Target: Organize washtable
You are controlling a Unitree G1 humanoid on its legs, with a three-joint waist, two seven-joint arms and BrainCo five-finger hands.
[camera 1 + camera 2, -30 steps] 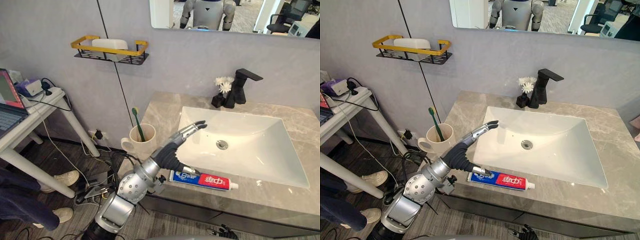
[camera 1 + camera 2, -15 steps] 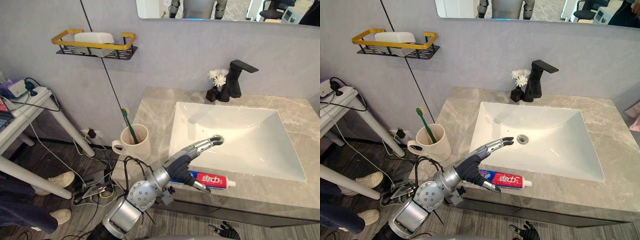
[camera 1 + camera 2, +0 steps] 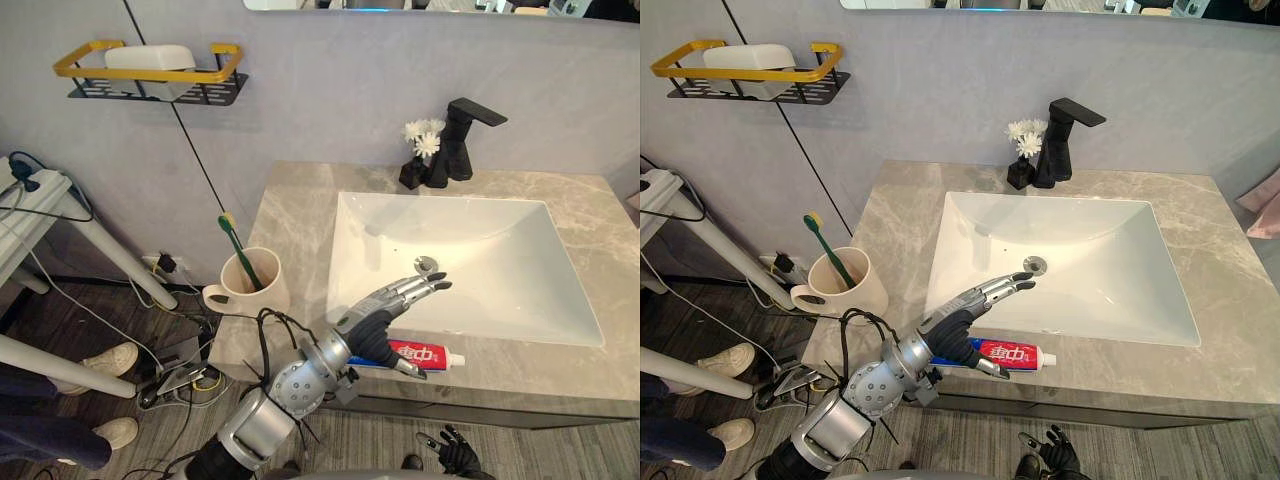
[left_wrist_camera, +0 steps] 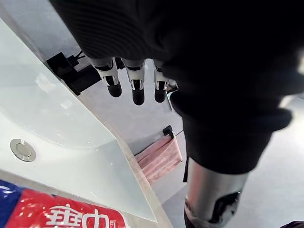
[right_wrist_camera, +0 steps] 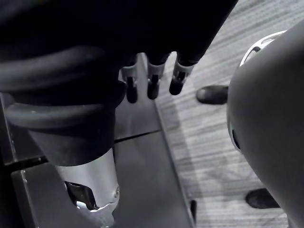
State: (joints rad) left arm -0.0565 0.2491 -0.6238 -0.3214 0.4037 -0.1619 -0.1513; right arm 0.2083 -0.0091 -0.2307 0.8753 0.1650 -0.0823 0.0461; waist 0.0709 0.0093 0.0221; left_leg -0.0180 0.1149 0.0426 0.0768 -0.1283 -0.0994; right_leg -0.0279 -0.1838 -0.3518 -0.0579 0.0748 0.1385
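Observation:
A red, white and blue toothpaste tube (image 3: pixel 428 354) lies on the grey marble counter (image 3: pixel 290 210), along its front edge before the white sink (image 3: pixel 480 250). My left hand (image 3: pixel 372 325) hovers over the tube's left end. Its fingers (image 4: pixel 137 90) are straight and point across the basin towards the drain, with the thumb lowered in front of the tube; the hand is open. I cannot tell whether it touches the tube (image 4: pixel 71 213). A cream mug (image 3: pixel 252 288) holding a green toothbrush (image 3: pixel 238 250) stands at the counter's left edge. My right hand (image 5: pixel 152 80) hangs open low before the cabinet.
A black faucet (image 3: pixel 465 135) and a small vase of white flowers (image 3: pixel 422 135) stand behind the sink. On the wall at upper left, a yellow-rimmed black shelf (image 3: pixel 150 75) holds a white soap bar (image 3: pixel 150 57). A pink towel (image 3: pixel 1265 195) hangs at the far right.
The camera has tilted down and shifted. My left hand has moved lower and shifted a little, and is still over the toothpaste tube.

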